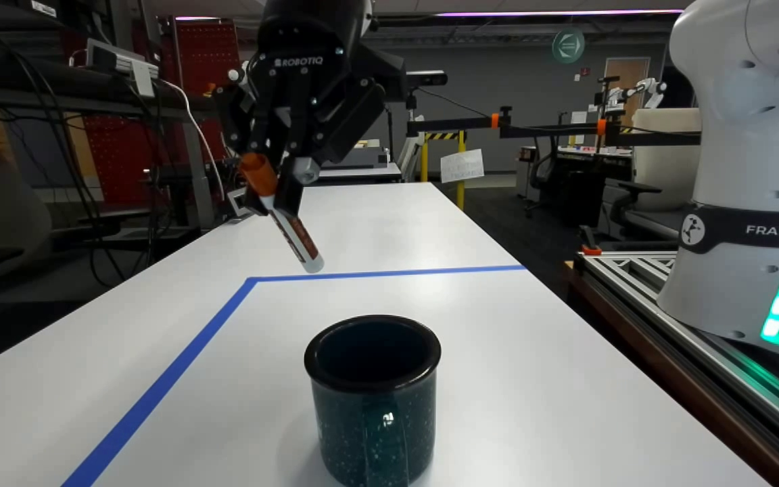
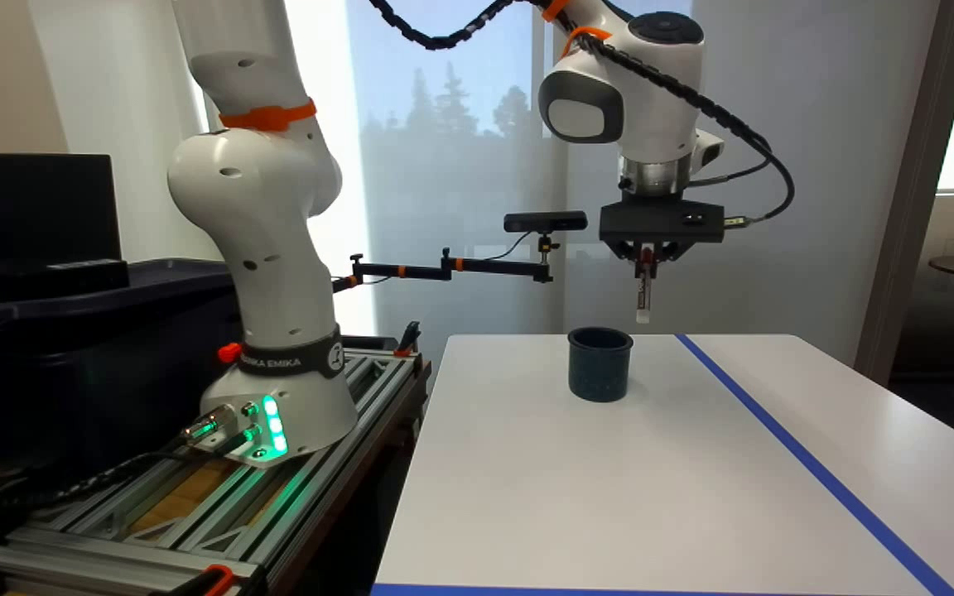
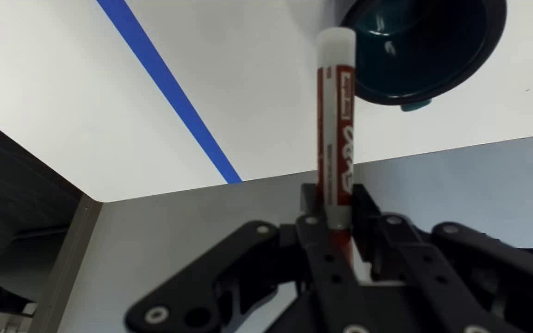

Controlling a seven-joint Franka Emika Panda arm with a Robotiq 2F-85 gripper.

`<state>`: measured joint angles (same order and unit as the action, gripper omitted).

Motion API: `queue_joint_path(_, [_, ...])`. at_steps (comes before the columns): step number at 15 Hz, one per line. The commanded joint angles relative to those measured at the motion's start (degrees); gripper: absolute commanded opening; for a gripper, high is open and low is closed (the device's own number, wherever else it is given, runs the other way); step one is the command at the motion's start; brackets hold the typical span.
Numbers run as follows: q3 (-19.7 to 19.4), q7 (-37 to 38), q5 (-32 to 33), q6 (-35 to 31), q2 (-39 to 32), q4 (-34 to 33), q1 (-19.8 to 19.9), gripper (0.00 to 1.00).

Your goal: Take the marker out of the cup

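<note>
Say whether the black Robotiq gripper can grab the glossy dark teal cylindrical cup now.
Probably not: the gripper is closed on the slim white and red marker, though the cup itself looks unobstructed.

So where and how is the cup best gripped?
Probably by the rim, from above and away from the handle: the cup stands upright, mouth open, so one jaw could go inside. The gripper would first have to release the marker.

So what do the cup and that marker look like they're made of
The cup looks like enamelled metal, perhaps glazed ceramic: it's dark teal with pale specks, and sharp highlights show a glossy finish. The marker seems to be smooth plastic, judging by its even whitish end and red-orange cap; whether satin or glossy, I can't tell.
</note>
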<state>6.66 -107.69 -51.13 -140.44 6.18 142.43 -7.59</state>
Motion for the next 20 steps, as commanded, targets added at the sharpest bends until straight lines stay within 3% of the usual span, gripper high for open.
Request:
queue_joint_path(1, [-1.42, 3.33, 1.41, -2.39, -1.81, -1.15, 0.95, 0.05])
queue_joint_path(12, [-2.38, 3.18, -3.82, -14.10, -17.98, -4.22, 2.80, 0.05])
queue_joint_path(20, [-2.33, 2.58, -4.06, -17.06, -26.61, -8.14, 3.04, 0.05])
